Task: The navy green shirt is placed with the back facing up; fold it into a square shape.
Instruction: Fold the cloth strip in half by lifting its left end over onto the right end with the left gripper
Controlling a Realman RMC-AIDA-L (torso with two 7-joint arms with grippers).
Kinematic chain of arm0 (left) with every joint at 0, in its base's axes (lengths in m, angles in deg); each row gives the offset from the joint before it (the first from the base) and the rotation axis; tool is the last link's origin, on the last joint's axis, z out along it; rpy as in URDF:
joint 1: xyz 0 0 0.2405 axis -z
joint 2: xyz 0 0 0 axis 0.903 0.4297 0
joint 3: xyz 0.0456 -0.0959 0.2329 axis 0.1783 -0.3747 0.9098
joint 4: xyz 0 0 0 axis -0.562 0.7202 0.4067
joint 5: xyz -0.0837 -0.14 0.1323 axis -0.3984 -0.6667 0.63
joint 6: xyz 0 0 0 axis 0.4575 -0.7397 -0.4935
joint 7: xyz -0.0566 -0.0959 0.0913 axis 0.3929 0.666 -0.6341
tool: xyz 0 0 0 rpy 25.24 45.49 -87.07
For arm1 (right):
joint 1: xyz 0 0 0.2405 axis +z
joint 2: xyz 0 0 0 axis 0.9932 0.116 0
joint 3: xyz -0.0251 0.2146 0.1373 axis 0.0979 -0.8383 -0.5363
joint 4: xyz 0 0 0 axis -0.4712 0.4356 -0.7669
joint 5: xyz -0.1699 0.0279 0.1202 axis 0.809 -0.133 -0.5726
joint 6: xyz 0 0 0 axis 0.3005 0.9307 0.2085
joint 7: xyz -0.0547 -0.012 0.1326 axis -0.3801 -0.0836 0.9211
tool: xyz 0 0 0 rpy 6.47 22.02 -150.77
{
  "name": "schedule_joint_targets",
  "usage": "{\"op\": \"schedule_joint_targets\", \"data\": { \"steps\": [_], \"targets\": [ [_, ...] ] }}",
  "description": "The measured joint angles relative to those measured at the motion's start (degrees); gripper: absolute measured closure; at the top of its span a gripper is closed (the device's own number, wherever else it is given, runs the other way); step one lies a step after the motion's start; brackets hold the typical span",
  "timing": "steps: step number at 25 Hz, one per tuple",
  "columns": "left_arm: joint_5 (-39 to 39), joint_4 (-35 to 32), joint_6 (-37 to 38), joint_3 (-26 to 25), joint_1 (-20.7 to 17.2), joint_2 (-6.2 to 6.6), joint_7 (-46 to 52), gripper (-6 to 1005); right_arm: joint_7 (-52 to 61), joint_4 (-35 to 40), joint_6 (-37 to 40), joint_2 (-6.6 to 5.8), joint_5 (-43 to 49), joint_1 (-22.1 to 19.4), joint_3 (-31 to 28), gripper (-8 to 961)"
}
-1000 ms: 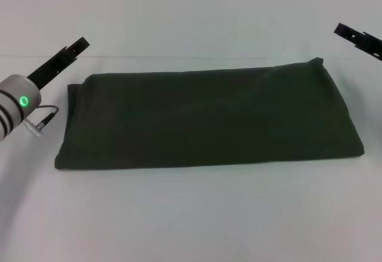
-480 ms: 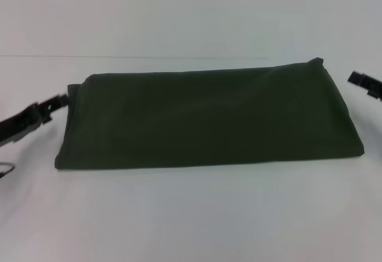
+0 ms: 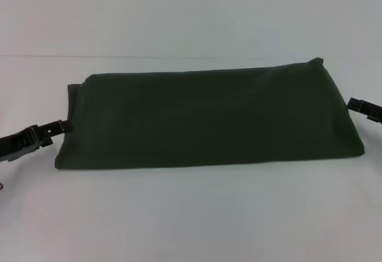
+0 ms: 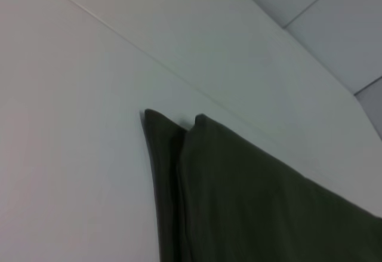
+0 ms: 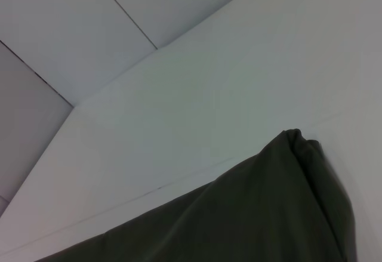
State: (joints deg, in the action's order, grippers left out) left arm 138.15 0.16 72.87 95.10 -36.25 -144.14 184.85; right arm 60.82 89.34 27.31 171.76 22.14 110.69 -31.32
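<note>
The navy green shirt (image 3: 209, 116) lies in the middle of the white table (image 3: 191, 214), already folded into a long flat band running side to side, plain side up, so the lengthwise folds look done and the closing fold into a square looks like the step in hand. The left gripper (image 3: 59, 126) sits low at the band's left end, its tip right at the cloth edge, and the right gripper (image 3: 362, 107) sits just beside the right end. Whether either pincer is apart or together, I cannot tell; neither visibly holds cloth. The next move, I judge, calls for a clean pinch through all layers at one end, then carrying it across onto the other.
</note>
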Motion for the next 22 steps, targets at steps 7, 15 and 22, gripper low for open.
{"op": "schedule_joint_targets", "data": {
  "steps": [7,15,22],
  "targets": [
    [3.3,0.1,-0.2,1.7,0.5,-0.07,-0.2,199,-0.2,-0.1,0.9,-0.04,0.1,-0.2,-0.1,66],
    [3.4,0.0,-1.0,2.0,0.3,-0.18,-1.0,199,-0.5,0.0,0.9,0.21,0.1,-0.3,0.2,67],
    [4.3,0.2,-2.2,3.2,0.2,-0.46,-1.1,199,-0.5,0.0,1.0,0.35,0.1,-0.3,0.3,67]
  ]
}}
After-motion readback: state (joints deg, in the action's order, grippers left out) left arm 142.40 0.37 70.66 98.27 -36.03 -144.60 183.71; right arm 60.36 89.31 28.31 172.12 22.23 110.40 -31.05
